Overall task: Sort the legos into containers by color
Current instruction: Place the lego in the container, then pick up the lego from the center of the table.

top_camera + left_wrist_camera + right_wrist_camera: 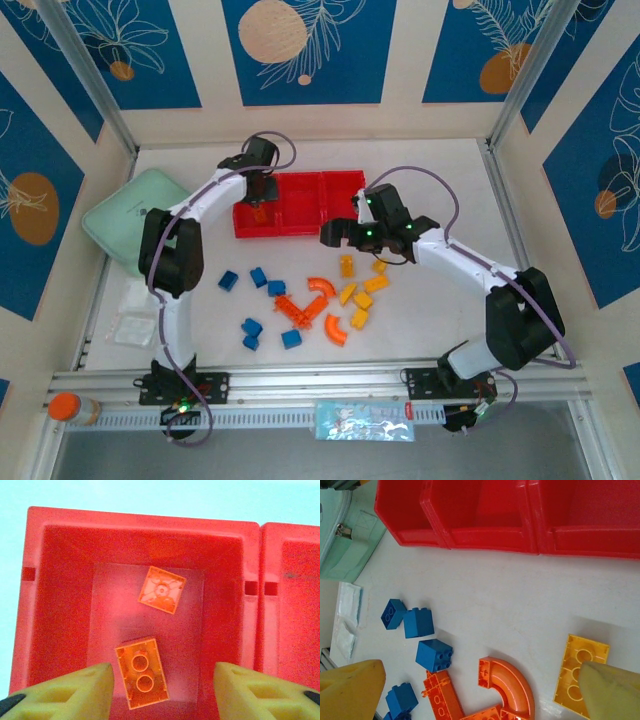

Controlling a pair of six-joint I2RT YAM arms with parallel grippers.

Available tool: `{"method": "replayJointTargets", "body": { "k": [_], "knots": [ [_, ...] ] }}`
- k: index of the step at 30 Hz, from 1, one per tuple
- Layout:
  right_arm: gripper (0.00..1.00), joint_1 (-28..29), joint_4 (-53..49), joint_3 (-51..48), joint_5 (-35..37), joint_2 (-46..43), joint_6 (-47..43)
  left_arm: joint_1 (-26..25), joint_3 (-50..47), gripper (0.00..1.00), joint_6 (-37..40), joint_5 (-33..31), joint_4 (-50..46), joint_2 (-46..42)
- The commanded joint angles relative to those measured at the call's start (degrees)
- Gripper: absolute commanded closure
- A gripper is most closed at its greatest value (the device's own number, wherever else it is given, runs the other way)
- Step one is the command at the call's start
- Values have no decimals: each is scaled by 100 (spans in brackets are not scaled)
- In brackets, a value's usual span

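The red tray of containers (pixel 300 205) sits at the back of the table. My left gripper (pixel 262 195) hangs over its left compartment (pixel 55 605), open (pixel 162 672). Two orange legos lie loose on that compartment's floor: one (pixel 142 672) between my fingers, untouched, and one (pixel 162 589) farther in. My right gripper (pixel 332 234) hovers open (pixel 480 667) above the loose pile. Below it are an orange arch (pixel 512 682), a yellow brick (pixel 577 667) by the right finger, and blue bricks (pixel 434 655). Blue (pixel 259 276), orange (pixel 320 287) and yellow (pixel 347 266) legos are scattered mid-table.
A mint green case (pixel 125 215) lies left of the tray. Clear plastic bags (pixel 135 315) sit at the left edge. An orange-capped bottle (pixel 70 408) and a packet (pixel 365 420) rest on the front rail. Metal frame posts border the table.
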Motion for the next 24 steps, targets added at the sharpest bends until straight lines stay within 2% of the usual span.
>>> {"method": "replayJointTargets", "body": {
  "k": [1, 5, 11, 18, 24],
  "knots": [
    [1, -69, -268, 72, -18, -213, -167, 9, -358, 44, 44, 489, 26, -605],
    [1, -95, -451, -43, -9, -322, -268, -84, -990, 43, -115, 928, 168, -1160],
    [1, -97, -579, -353, -58, -469, -273, -482, -2034, 43, -268, 1166, 291, -2058],
    [1, -88, -427, -841, -170, -770, -161, -1359, -2659, 43, -497, 1019, 222, -2611],
    [1, -119, -572, -1174, -189, -984, -209, -2153, -2811, 42, -766, 993, 238, -2506]
  ]
}}
